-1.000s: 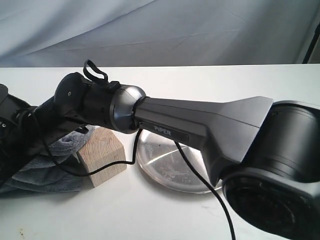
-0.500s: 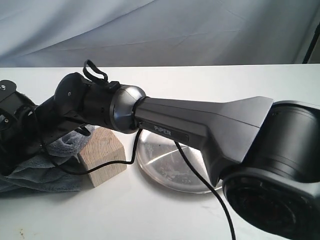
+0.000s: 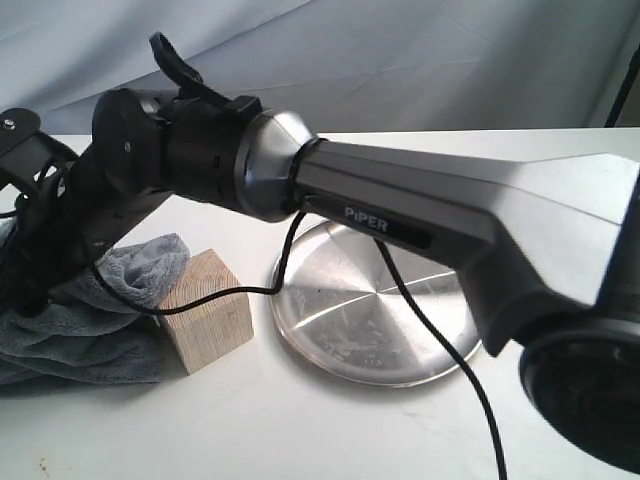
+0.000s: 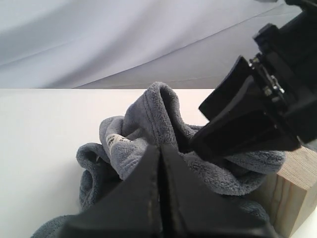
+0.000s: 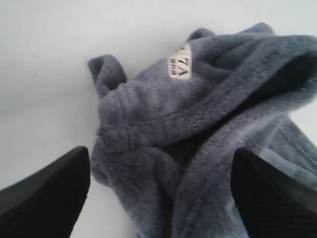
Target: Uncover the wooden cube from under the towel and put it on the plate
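The wooden cube (image 3: 205, 312) stands bare on the table between the grey towel (image 3: 90, 330) and the steel plate (image 3: 340, 320). The towel is bunched in a heap against the cube's left side. My right arm (image 3: 200, 160) reaches across the plate, past the cube. Its gripper (image 5: 161, 151) hangs wide open above the towel (image 5: 198, 114), holding nothing. My left gripper (image 4: 161, 147) is shut, holding nothing. The cube's corner (image 4: 292, 198) shows behind that heap.
White tabletop (image 3: 300, 430) lies in front of the cube and plate. A black cable (image 3: 440, 340) droops from the right arm across the plate. A grey cloth backdrop (image 3: 400, 60) hangs behind the table.
The right arm has lifted off the cube and plate, so more of both shows. The left gripper has stayed still. The cube has not moved.
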### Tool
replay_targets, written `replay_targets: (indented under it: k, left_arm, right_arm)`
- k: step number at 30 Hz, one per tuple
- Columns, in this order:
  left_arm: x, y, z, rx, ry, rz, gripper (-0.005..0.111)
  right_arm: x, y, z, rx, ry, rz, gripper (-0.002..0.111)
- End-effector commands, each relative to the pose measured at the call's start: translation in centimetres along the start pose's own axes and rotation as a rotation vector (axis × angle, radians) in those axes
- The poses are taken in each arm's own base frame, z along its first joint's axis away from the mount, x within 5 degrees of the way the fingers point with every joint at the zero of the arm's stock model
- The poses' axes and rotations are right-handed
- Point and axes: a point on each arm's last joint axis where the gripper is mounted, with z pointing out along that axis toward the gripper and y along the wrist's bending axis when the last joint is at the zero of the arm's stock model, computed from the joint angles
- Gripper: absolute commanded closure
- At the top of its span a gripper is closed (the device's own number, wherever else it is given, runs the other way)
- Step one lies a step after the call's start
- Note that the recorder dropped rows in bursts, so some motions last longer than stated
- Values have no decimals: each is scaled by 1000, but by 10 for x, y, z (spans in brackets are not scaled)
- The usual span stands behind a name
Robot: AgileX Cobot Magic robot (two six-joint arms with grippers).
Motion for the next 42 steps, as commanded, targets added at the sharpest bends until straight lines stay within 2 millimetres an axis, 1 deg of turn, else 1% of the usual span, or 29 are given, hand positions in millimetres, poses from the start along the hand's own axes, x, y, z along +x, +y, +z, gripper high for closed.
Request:
replay_targets:
  k: [1, 3, 6, 8, 11, 12, 13, 14, 15, 18, 19, 23, 26, 28, 30, 33, 35, 38, 42]
  left_arm:
    - [0, 0, 0, 0, -11, -7, 107]
    - [0, 0, 0, 0, -11, -7, 107]
    - [0, 0, 0, 0, -11, -7, 107]
    - [0, 0, 0, 0, -11, -7, 107]
    - [0, 0, 0, 0, -11, -10, 107]
    - [0, 0, 0, 0, -11, -10, 107]
    - [0, 0, 0, 0, -11, -10, 107]
    - [0, 0, 0, 0, -11, -10, 107]
    - [0, 0, 0, 0, -11, -10, 107]
    - [0, 0, 0, 0, -11, -7, 107]
    - [0, 0, 0, 0, -11, -7, 107]
    - [0, 0, 0, 0, -11, -7, 107]
    - [0, 0, 0, 0, -11, -7, 107]
    - [0, 0, 0, 0, -11, -7, 107]
    - [0, 0, 0, 0, -11, -7, 107]
    - [0, 0, 0, 0, -11, -10, 107]
    - [0, 0, 0, 0, -11, -10, 107]
    - [0, 0, 0, 0, -11, -10, 107]
    - [0, 0, 0, 0, -11, -10, 107]
  right_arm:
    - [3, -14, -19, 163, 118, 0, 36]
    - [12, -20, -19, 180, 211, -15, 36]
    - [15, -22, -13, 184, 212, -15, 40]
    - [19, -23, -5, 182, 215, -24, 44]
    - [33, -25, 13, 174, 260, -36, 51]
    - [34, -26, 17, 175, 253, -48, 58]
    - [33, -26, 17, 179, 237, -50, 63]
    - [30, -26, 18, 185, 205, -63, 75]
    - [27, -27, 17, 191, 182, -72, 83]
    - [16, -22, 11, 194, 119, -136, 104]
    - [12, -20, 8, 194, 95, -153, 108]
    - [-10, -6, -3, 212, -42, -207, 108]
    - [-26, 12, -9, 199, -149, -238, 108]
    - [-33, 25, -11, 175, -205, -239, 108]
    - [-36, 34, -10, 142, -238, -197, 108]
    - [-34, 48, -3, 85, -237, -149, 108]
    - [-31, 53, 2, 71, -223, -148, 108]
    - [-24, 54, 12, 56, -180, -145, 108]
    - [-7, 53, 28, 34, -82, -140, 108]
